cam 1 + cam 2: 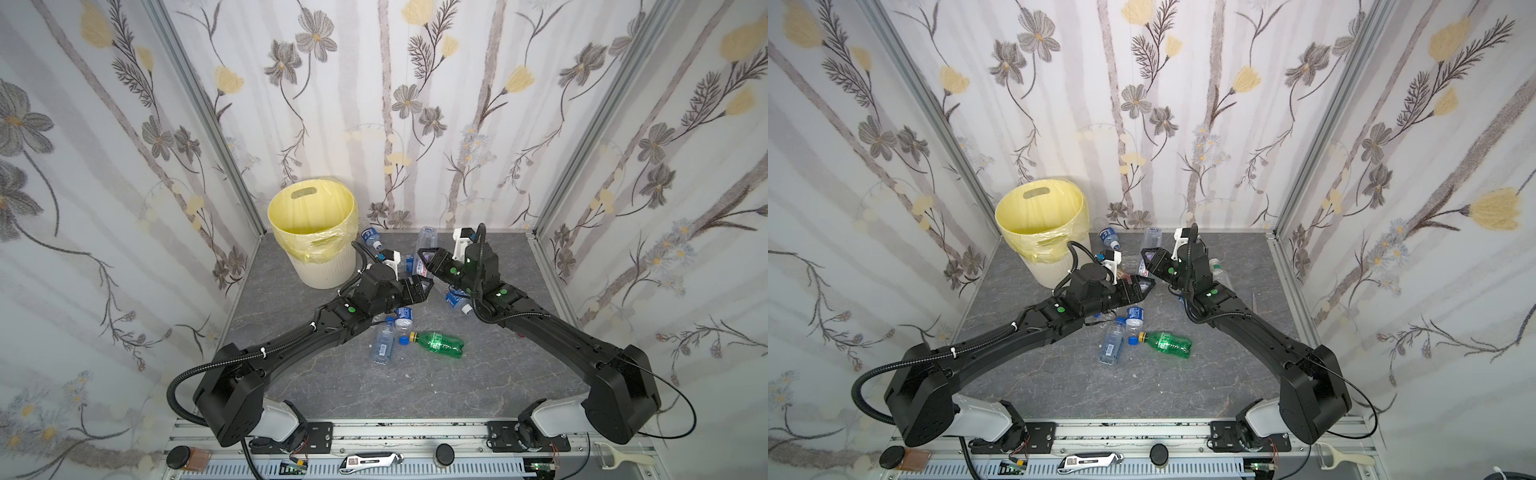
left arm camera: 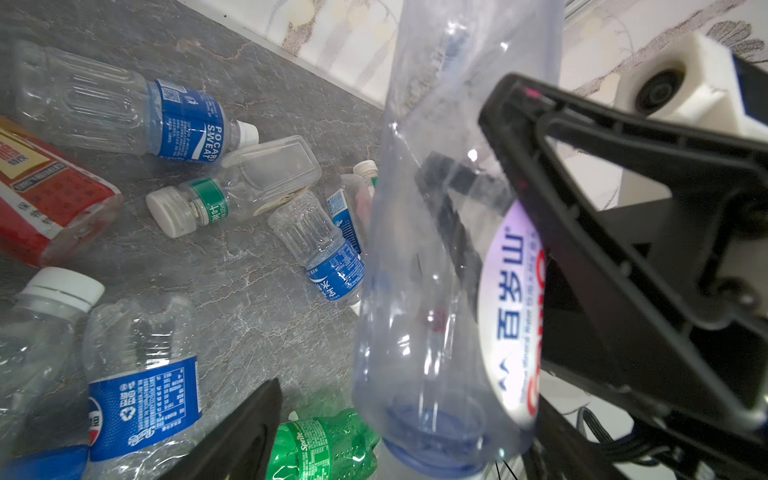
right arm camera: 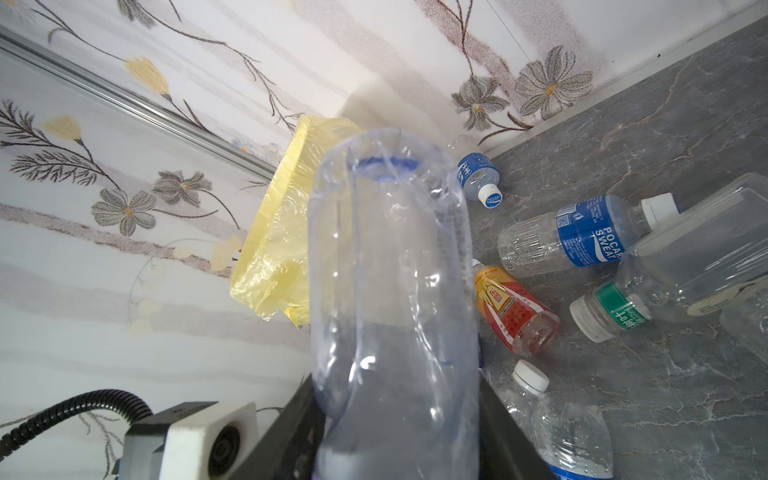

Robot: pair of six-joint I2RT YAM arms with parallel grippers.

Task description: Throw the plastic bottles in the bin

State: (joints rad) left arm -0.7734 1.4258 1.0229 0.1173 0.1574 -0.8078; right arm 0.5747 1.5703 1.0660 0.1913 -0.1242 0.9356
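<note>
My right gripper (image 1: 424, 261) (image 3: 395, 436) is shut on a large clear bottle (image 1: 427, 239) (image 3: 390, 270) with a white label (image 2: 513, 316), held upright above the table's back middle. My left gripper (image 1: 426, 287) (image 2: 399, 432) stands open beside it, with the bottle's capped lower end between its jaws. Its two fingers are on either side of the bottle. The bin (image 1: 328, 270) (image 1: 1054, 274), cream with a yellow liner, stands at the back left. More plastic bottles lie on the table, among them a green one (image 1: 440, 343) (image 2: 320, 446) and a red-labelled one (image 2: 45, 195) (image 3: 515, 311).
Several clear blue-labelled bottles (image 1: 383, 343) (image 3: 573, 237) lie round and under both arms. Flowered walls close in the left, back and right sides. A utility knife (image 1: 370, 461) and a peeler (image 1: 623, 459) lie on the front rail.
</note>
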